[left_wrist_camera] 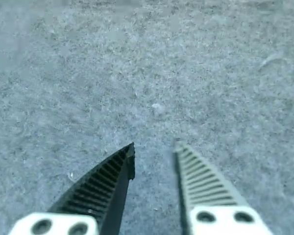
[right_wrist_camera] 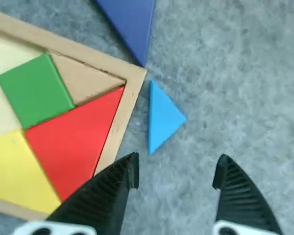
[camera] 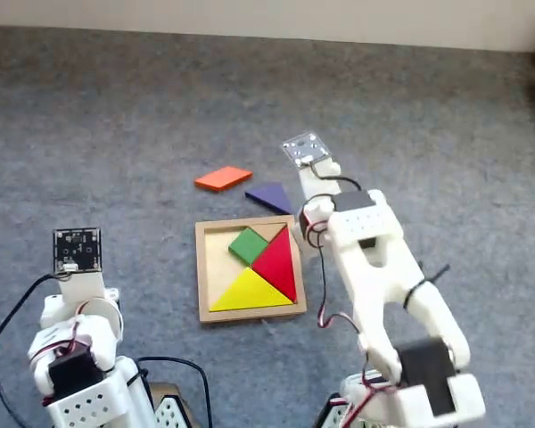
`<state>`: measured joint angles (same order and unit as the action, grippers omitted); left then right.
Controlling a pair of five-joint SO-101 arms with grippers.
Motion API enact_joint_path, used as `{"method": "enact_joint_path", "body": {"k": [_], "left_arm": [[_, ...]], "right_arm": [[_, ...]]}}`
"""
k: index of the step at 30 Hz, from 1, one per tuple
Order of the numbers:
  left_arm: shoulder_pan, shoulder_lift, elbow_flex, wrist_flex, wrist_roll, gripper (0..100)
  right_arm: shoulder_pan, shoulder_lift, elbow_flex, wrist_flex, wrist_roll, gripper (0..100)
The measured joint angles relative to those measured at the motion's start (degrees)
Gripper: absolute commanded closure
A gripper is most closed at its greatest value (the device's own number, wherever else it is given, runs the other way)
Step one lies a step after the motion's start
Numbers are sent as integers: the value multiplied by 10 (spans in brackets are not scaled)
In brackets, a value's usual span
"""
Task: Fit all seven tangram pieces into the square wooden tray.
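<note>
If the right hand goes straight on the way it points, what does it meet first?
Most likely the small blue triangle, lying on the carpet beside the tray. Depth is unclear, so the right hand might touch carpet first.

Dark blue triangle (right_wrist_camera: 130, 19) cut off at edge, tray (right_wrist_camera: 120, 115) partly cropped

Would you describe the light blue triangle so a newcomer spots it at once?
Find the square wooden tray on the carpet. Just outside its rim by the red triangle lies the light blue triangle, smaller and paler than the dark blue triangle.
</note>
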<state>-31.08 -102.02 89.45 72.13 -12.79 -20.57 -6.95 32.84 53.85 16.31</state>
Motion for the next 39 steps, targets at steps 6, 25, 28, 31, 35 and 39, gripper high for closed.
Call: {"method": "enact_joint_path", "body": {"k": [6, 25, 28, 31, 35, 39], "left_arm": [[0, 0, 6, 0, 0, 785], [4, 0, 21, 0, 0, 782], [6, 0, 21, 0, 0, 782], [6, 0, 24, 0, 0, 782], [6, 0, 30, -11, 0, 782], [6, 0, 30, -12, 0, 782]], "right_arm": [[-13, 91, -8, -52, 0, 779], [4, 139, -31, -76, 60, 870], [6, 146, -47, -74, 60, 870], [6, 154, -66, -56, 60, 858], [4, 156, -89, -48, 60, 752], [3, 156, -91, -48, 60, 734]]}}
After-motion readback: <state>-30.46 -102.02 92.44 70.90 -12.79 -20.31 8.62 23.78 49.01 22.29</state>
